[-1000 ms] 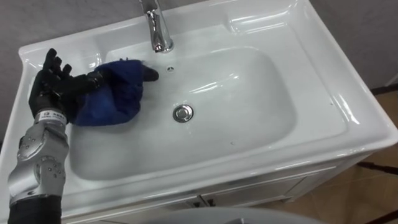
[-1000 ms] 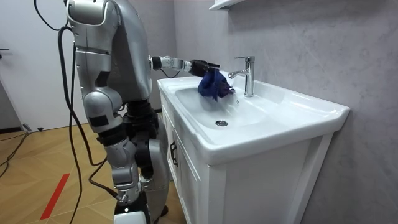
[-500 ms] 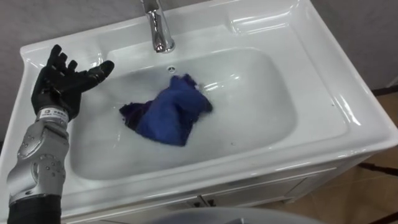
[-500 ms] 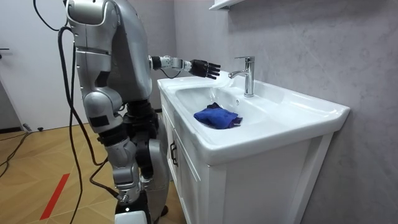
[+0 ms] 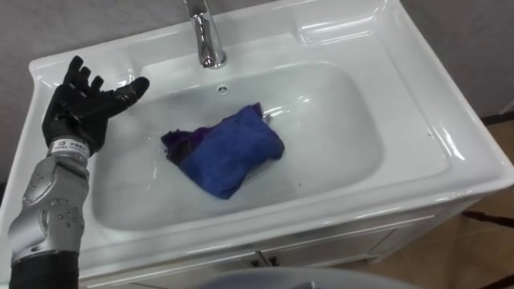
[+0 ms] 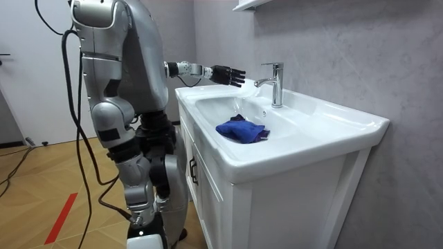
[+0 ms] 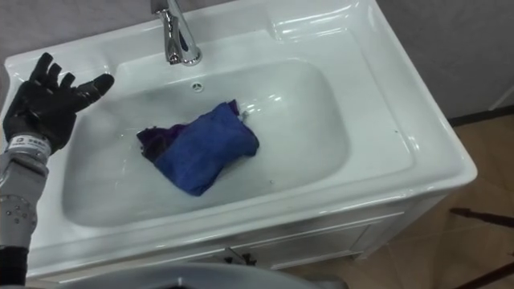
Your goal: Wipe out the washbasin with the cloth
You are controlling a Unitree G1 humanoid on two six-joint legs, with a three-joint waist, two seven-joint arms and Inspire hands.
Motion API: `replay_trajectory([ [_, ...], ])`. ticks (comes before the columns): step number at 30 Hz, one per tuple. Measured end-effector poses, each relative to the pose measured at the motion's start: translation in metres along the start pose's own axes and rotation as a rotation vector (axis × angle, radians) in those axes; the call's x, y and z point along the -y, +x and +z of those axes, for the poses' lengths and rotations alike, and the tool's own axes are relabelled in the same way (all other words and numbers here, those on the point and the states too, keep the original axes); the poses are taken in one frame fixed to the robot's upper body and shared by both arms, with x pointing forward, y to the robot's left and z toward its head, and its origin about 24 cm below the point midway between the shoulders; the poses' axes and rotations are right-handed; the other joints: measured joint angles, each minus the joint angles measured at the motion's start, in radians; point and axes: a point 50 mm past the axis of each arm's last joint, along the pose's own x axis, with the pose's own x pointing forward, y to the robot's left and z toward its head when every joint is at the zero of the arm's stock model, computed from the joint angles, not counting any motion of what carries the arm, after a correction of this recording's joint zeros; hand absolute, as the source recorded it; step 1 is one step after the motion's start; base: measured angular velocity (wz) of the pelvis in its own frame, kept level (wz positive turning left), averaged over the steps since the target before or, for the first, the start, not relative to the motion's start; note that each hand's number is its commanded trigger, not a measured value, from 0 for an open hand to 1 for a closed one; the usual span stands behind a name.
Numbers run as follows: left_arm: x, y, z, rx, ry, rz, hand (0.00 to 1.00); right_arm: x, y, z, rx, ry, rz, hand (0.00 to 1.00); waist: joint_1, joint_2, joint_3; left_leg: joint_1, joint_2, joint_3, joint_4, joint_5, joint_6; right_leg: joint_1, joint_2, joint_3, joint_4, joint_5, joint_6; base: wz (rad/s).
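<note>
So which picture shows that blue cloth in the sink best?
The left eye view: it looks straight down on the blue cloth, so its whole crumpled outline shows on the basin floor, apart from the open left hand. The right eye view shows nearly the same. The room view sees it side-on, as a low heap.

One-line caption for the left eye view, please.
Crumpled blue cloth lies in the white ceramic basin below the chrome tap; the robot's open left hand hovers above the left rim.
</note>
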Motion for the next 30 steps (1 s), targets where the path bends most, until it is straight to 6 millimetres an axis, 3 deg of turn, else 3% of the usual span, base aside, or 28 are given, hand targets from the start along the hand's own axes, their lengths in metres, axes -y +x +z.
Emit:
replay_trajectory([
  [6, -0.006, -0.001, 0.006, 0.020, -0.088, 0.016, 0.00, 0.001, 0.000, -0.005, -0.020, 0.007, -0.001, 0.00, 0.001, 0.007, -0.0009, 0.007, 0.000, 0.007, -0.002, 0.000, 0.000, 0.004, 0.000, 0.006, 0.002, 0.000, 0.000, -0.01],
  [13, -0.019, -0.004, 0.012, 0.037, -0.048, 0.140, 0.00, 0.003, 0.000, -0.004, -0.017, 0.023, -0.013, 0.00, 0.019, 0.014, -0.0026, 0.004, 0.000, 0.013, -0.002, 0.000, 0.000, -0.002, 0.002, 0.015, 0.000, 0.000, 0.000, -0.03],
  [21, -0.050, -0.015, 0.035, 0.130, 0.095, 0.457, 0.00, 0.007, 0.000, -0.005, -0.017, 0.042, -0.057, 0.00, 0.062, 0.017, -0.0069, -0.013, -0.001, -0.007, -0.002, 0.000, 0.000, -0.005, 0.000, -0.012, 0.000, 0.000, 0.000, 0.09],
  [22, -0.056, -0.018, 0.041, 0.153, 0.145, 0.518, 0.00, 0.008, 0.000, -0.005, -0.014, 0.044, -0.060, 0.00, 0.080, 0.018, -0.0089, -0.011, -0.001, -0.007, -0.001, 0.000, 0.000, -0.003, 0.000, -0.013, 0.000, 0.000, 0.000, 0.00],
  [26, -0.076, -0.032, 0.055, 0.226, 0.208, 0.735, 0.00, 0.009, 0.000, -0.006, 0.005, 0.047, -0.063, 0.00, 0.107, 0.008, -0.0016, -0.001, -0.003, -0.028, -0.003, 0.000, 0.000, 0.019, -0.002, -0.034, -0.003, 0.000, 0.000, 0.13],
  [30, -0.092, -0.047, 0.059, 0.270, 0.202, 0.921, 0.00, 0.011, 0.000, -0.002, 0.030, 0.029, -0.088, 0.00, 0.142, 0.012, -0.0001, -0.006, -0.005, -0.034, -0.003, 0.000, 0.000, 0.017, -0.002, -0.036, -0.006, -0.001, 0.000, 0.07],
])
